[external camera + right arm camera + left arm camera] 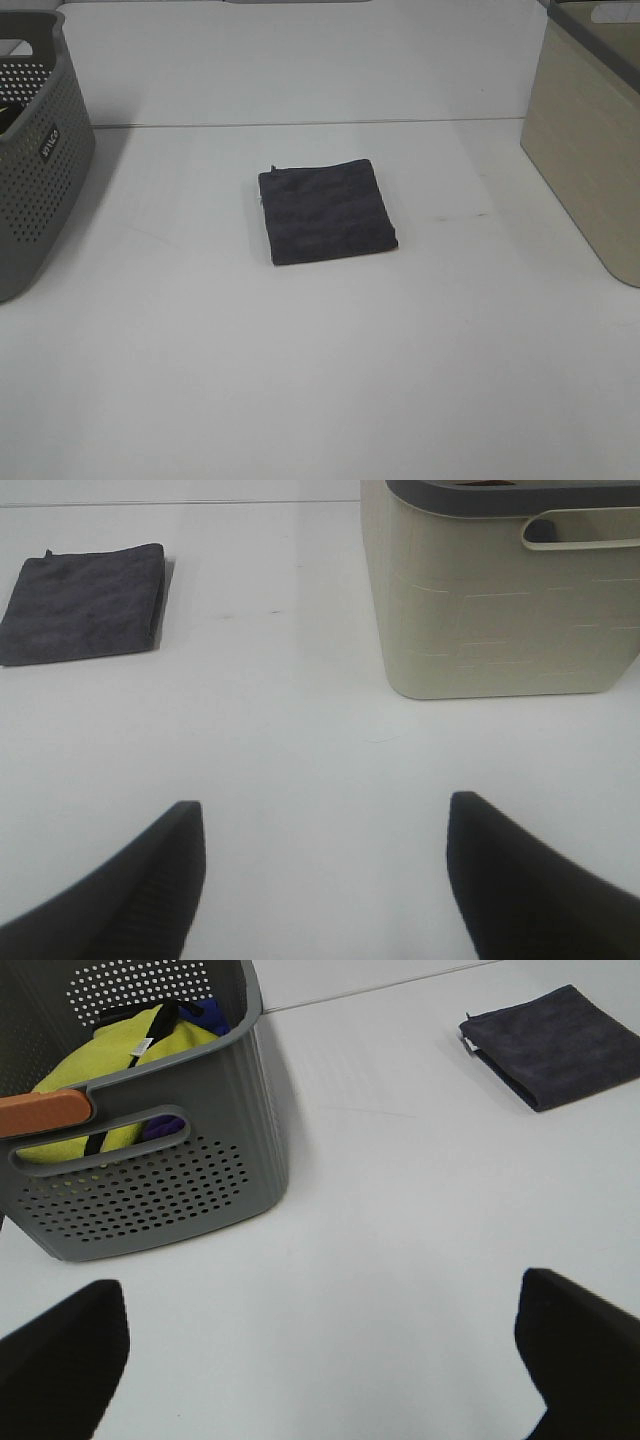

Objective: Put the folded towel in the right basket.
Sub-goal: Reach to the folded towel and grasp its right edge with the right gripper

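A dark grey folded towel [327,211] lies flat in the middle of the white table; it also shows in the left wrist view [552,1046] and the right wrist view [84,602]. The right basket [590,150] is beige with a grey rim and stands at the right edge; the right wrist view shows it [500,600] close ahead. My left gripper [320,1360] is open and empty, well short of the towel. My right gripper [320,880] is open and empty, with the towel off to one side and the beige basket to the other. Neither arm shows in the exterior high view.
A grey perforated basket [35,150] stands at the left edge; the left wrist view shows it [160,1175] holding yellow and blue cloth. The white table [320,380] stretches bare around the towel.
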You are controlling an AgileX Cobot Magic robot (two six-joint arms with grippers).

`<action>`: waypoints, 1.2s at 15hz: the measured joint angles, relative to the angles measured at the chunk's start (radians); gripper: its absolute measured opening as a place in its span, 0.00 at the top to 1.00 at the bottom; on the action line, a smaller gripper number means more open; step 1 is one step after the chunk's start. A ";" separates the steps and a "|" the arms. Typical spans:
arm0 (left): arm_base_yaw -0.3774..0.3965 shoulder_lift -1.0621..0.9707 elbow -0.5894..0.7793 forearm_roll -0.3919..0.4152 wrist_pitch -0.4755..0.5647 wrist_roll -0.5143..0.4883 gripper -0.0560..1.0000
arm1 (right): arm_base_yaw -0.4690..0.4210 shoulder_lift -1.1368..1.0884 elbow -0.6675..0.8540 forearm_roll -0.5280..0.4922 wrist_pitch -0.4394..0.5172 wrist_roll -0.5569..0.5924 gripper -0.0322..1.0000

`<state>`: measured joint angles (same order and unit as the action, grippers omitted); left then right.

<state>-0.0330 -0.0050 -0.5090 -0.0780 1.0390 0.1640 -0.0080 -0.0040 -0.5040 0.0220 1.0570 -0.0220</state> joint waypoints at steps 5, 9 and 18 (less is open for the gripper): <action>0.000 0.000 0.000 0.000 0.000 0.000 0.01 | 0.000 0.000 0.000 0.000 0.000 0.000 0.35; 0.000 0.000 0.000 0.000 0.000 0.000 0.01 | 0.000 0.000 0.000 0.000 0.000 0.000 0.35; 0.000 0.000 0.000 0.000 0.000 0.000 0.01 | 0.000 0.000 0.000 0.000 0.000 0.000 0.35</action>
<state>-0.0330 -0.0050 -0.5090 -0.0780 1.0390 0.1640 -0.0080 -0.0040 -0.5040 0.0220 1.0570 -0.0220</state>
